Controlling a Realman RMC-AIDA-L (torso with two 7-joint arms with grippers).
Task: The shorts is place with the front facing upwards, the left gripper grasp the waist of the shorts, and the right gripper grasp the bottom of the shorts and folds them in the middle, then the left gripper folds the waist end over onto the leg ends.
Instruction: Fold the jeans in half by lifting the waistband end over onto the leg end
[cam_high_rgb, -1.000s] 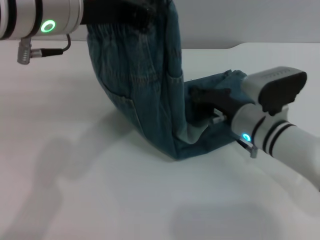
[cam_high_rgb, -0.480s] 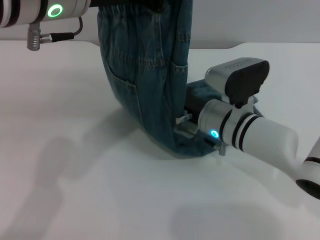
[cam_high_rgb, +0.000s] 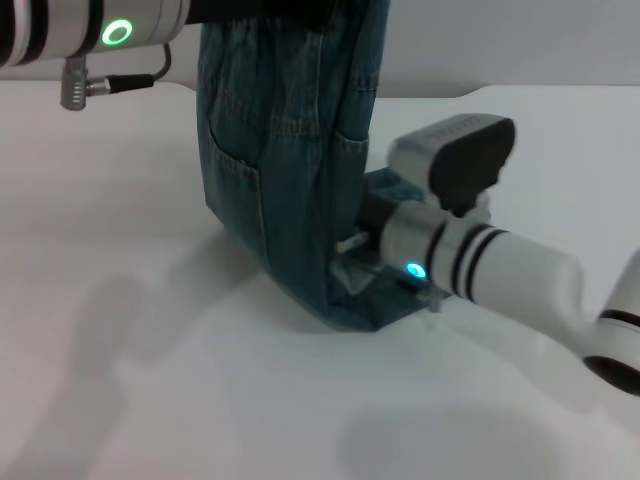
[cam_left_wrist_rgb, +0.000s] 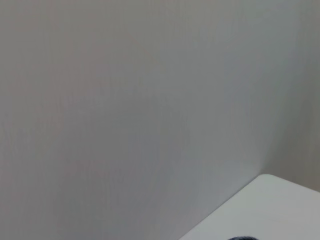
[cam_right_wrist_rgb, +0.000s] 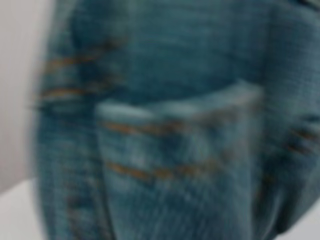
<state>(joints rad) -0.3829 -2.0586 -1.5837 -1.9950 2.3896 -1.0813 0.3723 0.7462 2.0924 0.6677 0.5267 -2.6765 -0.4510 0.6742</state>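
The blue denim shorts hang upright from my left gripper, which is shut on the waist at the top edge of the head view. Their lower part bends onto the white table and runs right. My right gripper is low by that bend, buried in the denim and shut on the bottom of the shorts. In the right wrist view the shorts fill the picture, showing a stitched pocket very close. Only wall and a table corner appear in the left wrist view.
My right arm, white with a cyan light, lies low across the table's right side. My green-lit left arm crosses the top left. The table's far edge meets a grey wall.
The right gripper has slid left along the table, bringing the leg ends in under the hanging denim. The left gripper has carried the waist a little right and the denim now hangs more upright.
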